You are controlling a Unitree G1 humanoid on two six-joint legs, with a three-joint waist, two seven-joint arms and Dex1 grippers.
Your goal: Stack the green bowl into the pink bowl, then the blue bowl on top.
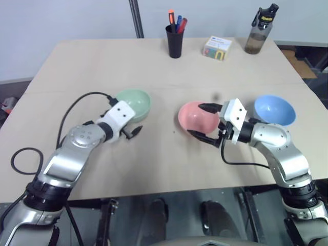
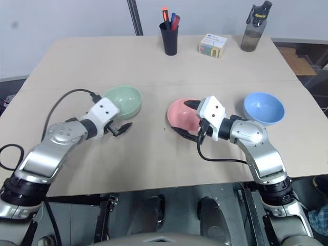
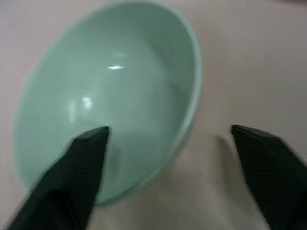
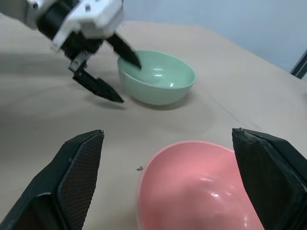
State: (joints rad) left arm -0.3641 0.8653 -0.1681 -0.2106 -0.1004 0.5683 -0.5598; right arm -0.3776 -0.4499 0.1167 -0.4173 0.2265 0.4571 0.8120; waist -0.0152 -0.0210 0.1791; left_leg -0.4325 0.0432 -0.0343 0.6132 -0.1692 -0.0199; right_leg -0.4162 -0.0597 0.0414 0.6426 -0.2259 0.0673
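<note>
The green bowl (image 1: pixel 136 102) sits left of the table's centre. My left gripper (image 4: pixel 112 72) is open and straddles its near rim, one finger (image 3: pixel 82 165) over the inside and the other (image 3: pixel 268 165) outside above the table. The pink bowl (image 1: pixel 193 116) stands upright on the table in the middle. My right gripper (image 1: pixel 203 122) is open wide at its right side, one finger over the rim and one in front of the bowl, holding nothing. The blue bowl (image 1: pixel 275 109) rests alone further right, behind my right arm.
At the table's back stand a black pen cup (image 1: pixel 175 41), a small box (image 1: pixel 217 47) and a dark bottle (image 1: pixel 258 33). A black cable (image 1: pixel 77 105) loops from my left arm over the table's left side. The table's front edge (image 1: pixel 169 192) lies near.
</note>
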